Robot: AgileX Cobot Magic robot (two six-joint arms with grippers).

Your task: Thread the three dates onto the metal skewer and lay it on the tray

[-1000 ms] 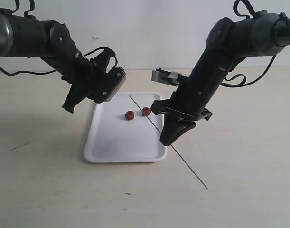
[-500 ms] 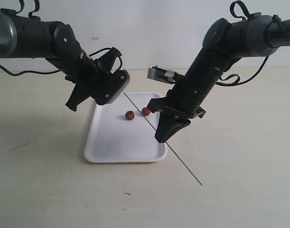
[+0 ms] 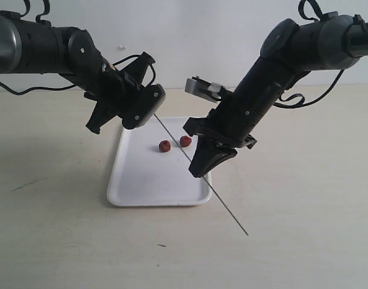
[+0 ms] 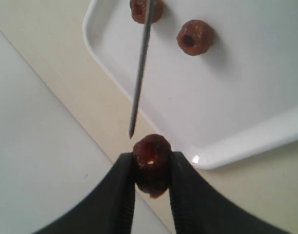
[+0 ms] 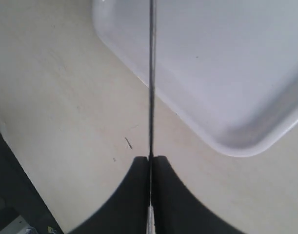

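1. The left gripper [image 4: 151, 165], in the upper left of the exterior frame, has its fingers pinched on one date [image 4: 151, 157]. The date is held in the air off the tray's far edge.
2. The right gripper [image 5: 151, 162], at frame centre-right, is pressed tight on the metal skewer [image 3: 223, 205] at about mid-length. The free tail runs down to the lower right, over the table [image 3: 304, 229].
3. Skewer's long axis is a diagonal from lower right up to upper centre-left, with its sharp end aimed at the left gripper.
4. Key relation: in the left wrist view the tip sits just short of the held date. They are near but apart, and the tip looks a bit off the date's middle, towards one finger.
5. My read is that the next move is a short push along the skewer's own axis, with a small sideways correction first, or the tip may glance off the skin.
6. The other two dates [image 3: 164, 146] [image 3: 185, 141] lie loose on the tray [image 3: 147, 186], frame centre. The skewer crosses above the right-hand one; I cannot tell if they touch.
7. Nothing is threaded yet, so the first of three is pending.
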